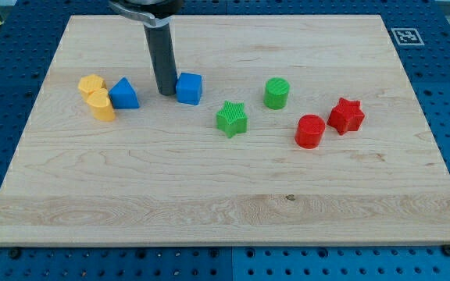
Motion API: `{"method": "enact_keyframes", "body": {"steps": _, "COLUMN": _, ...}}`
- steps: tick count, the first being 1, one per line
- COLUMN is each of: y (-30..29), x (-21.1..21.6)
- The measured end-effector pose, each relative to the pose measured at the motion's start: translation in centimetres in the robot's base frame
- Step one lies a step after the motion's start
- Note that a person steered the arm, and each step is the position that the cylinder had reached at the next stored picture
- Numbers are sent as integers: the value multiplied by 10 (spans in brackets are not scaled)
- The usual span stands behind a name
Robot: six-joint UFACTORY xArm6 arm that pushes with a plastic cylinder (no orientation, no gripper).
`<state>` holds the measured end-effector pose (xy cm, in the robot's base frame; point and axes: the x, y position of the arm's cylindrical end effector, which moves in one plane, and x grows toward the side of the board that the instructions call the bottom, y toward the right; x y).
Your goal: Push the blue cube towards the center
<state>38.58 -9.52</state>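
- My tip: a plain dark rod with no jaws to open or close, so it clamps nothing. Its lower end rests on the wooden board, just beside the left face of the blue cube; actual contact cannot be confirmed.
- Blue cube: upright, faces turned slightly off the board's edges; no long axis. Solid blue, smooth surface. It sits left of the board's centre, toward the view's top.
- Left of my tip: blue triangular block, touching a yellow heart-shaped block; another yellow block behind it.
- To the right: green star, green cylinder, red cylinder, red star.
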Motion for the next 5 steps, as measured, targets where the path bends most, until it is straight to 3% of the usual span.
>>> {"method": "enact_keyframes", "body": {"steps": 5, "y": 17, "x": 4}}
